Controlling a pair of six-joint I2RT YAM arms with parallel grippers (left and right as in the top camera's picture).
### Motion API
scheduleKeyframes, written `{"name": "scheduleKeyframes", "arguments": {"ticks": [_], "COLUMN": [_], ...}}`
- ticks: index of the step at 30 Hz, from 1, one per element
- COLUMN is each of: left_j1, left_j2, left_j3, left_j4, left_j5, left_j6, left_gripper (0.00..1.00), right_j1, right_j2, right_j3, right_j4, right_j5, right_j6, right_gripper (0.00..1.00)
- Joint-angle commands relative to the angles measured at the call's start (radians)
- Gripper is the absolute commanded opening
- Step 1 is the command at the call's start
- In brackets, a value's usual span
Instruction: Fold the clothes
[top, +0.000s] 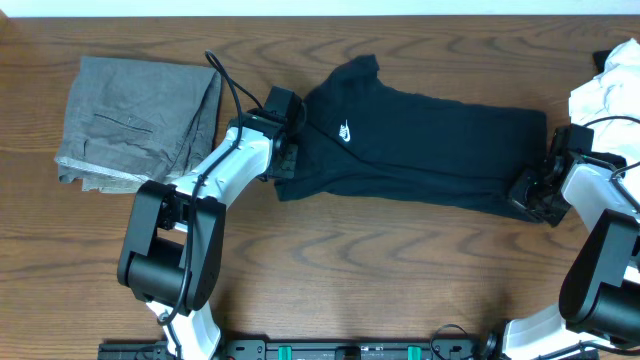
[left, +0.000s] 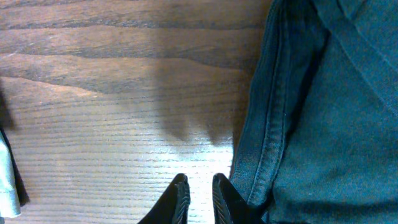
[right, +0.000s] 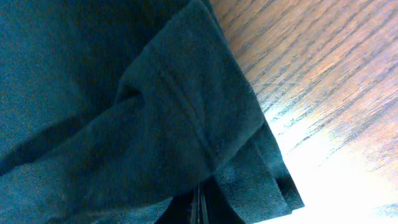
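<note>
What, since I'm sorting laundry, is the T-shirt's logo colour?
The logo is white; clearest in the overhead view.

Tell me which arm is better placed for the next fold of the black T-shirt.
Right, probably. The right gripper is shut on the black T-shirt at its hem, ready to carry it over; the left gripper sits beside its edge over the table, pinching nothing visible.

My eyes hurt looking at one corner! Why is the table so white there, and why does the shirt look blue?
Right wrist view: glare washes out the brown wooden table at lower right. Both wrist views tint the black short-sleeved T-shirt bluish; overhead view shows it black, evenly lit.
</note>
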Motion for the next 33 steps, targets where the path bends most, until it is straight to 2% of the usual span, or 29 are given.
{"name": "scheduleKeyframes", "arguments": {"ticks": [1,11,14,17,22,33], "left_j1": [0.004,0.004,0.004,0.004,0.004,0.004], "left_j2": [-0.019,-0.019,-0.019,-0.019,-0.019,-0.019], "left_j3": [-0.006,-0.006,-0.005,-0.006,-0.005,-0.005], "left_j4": [-0.006,-0.006,-0.006,-0.006,-0.006,-0.005], "left_j5": [-0.011,-0.01,-0.008,-0.008,-0.008,-0.008], "left_j6": [-0.002,-0.018,-0.018,-0.018,-0.018,-0.04], "left_gripper": [0.17,0.17,0.16,0.17,0.16,0.16], "right_j1": [-0.005,-0.004,-0.004,-0.004,-0.004,-0.004], "right_j2": [0.015,0.015,0.015,0.015,0.014,0.014], "right_j3": [0.012,0.02,0.02,0.02,0.024,0.085], "right_j4": [-0.004,0.036,0.061,0.082,0.085,0.095], "right_j5": [0.013,-0.018,-0.069,-0.084,-0.116,-0.12], "right_j6": [0.017,0.017,0.019,0.047,0.05,0.05], "right_gripper": [0.06,0.11,0.03,0.01,0.06,0.09]}}
